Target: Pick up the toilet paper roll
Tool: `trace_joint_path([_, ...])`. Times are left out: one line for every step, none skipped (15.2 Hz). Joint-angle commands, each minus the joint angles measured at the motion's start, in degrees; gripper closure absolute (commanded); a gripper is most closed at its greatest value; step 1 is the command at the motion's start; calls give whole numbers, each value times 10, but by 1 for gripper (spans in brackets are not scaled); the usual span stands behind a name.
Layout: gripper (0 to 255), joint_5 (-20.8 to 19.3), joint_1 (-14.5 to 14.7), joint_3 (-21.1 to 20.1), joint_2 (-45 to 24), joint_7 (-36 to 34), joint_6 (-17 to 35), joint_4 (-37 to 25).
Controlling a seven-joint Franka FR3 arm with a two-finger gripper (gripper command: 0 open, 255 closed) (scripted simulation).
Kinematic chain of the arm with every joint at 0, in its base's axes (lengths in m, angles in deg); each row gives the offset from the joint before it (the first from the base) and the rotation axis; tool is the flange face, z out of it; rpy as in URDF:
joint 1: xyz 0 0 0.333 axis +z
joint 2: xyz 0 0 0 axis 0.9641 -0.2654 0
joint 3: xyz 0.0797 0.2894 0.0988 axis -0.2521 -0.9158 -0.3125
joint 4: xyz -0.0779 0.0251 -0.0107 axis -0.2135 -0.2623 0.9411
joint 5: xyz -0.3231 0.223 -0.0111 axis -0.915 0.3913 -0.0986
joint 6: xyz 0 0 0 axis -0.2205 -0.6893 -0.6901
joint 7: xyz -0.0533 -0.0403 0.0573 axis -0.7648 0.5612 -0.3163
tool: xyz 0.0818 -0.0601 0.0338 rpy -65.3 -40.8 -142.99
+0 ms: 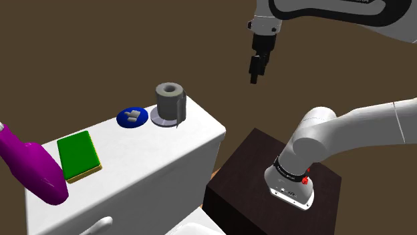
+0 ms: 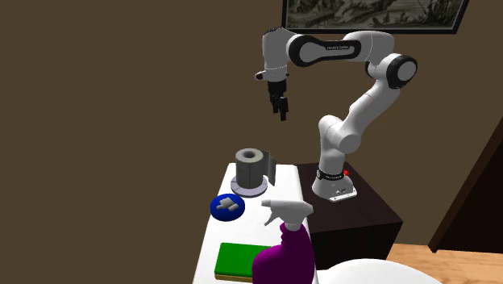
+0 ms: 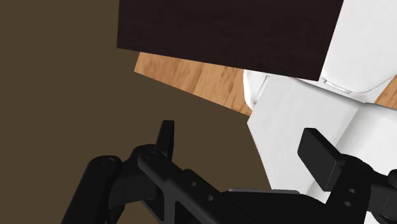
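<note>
The grey toilet paper roll (image 1: 169, 100) (image 2: 250, 167) stands upright on a round grey base at the far end of the white toilet tank lid (image 1: 194, 127) (image 2: 286, 181). A loose sheet hangs down its side. My black gripper (image 1: 254, 70) (image 2: 282, 109) hangs high in the air, well above the roll and off to the shoulder view's right, pointing down. In the wrist view the gripper (image 3: 245, 149) is open, its two fingers far apart with nothing between them. The white tank's side (image 3: 299, 121) shows below one finger.
A blue dish (image 1: 132, 117) (image 2: 226, 206) with white bits sits beside the roll. Farther along the lid lie a green sponge (image 1: 79, 154) (image 2: 236, 260) and a purple spray bottle (image 1: 30, 167) (image 2: 284, 250). The dark stand (image 1: 247, 180) (image 3: 229, 32) adjoins the tank, with a brown wall behind.
</note>
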Motion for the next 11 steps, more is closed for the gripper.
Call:
trace_joint_path([0,0,0,0,0,0,0,0])
trace_joint_path([0,10,5,-11,-8,-11,7,-3])
trace_joint_path([0,19,11,-21,-16,-21,13,-7])
trace_joint_path([0,28,16,-32,-24,-32,20,-12])
trace_joint_path([0,36,21,-43,-33,-42,27,-17])
trace_joint_path([0,44,26,-53,-43,-52,34,-23])
trace_joint_path([0,52,31,-63,-53,-62,41,-29])
trace_joint_path([0,59,35,-74,-63,-72,48,-36])
trace_joint_path([0,66,40,-84,-74,-82,54,-43])
trace_joint_path([0,72,44,-94,-85,-92,61,-51])
trace_joint_path([0,77,48,-104,-97,-102,68,-60])
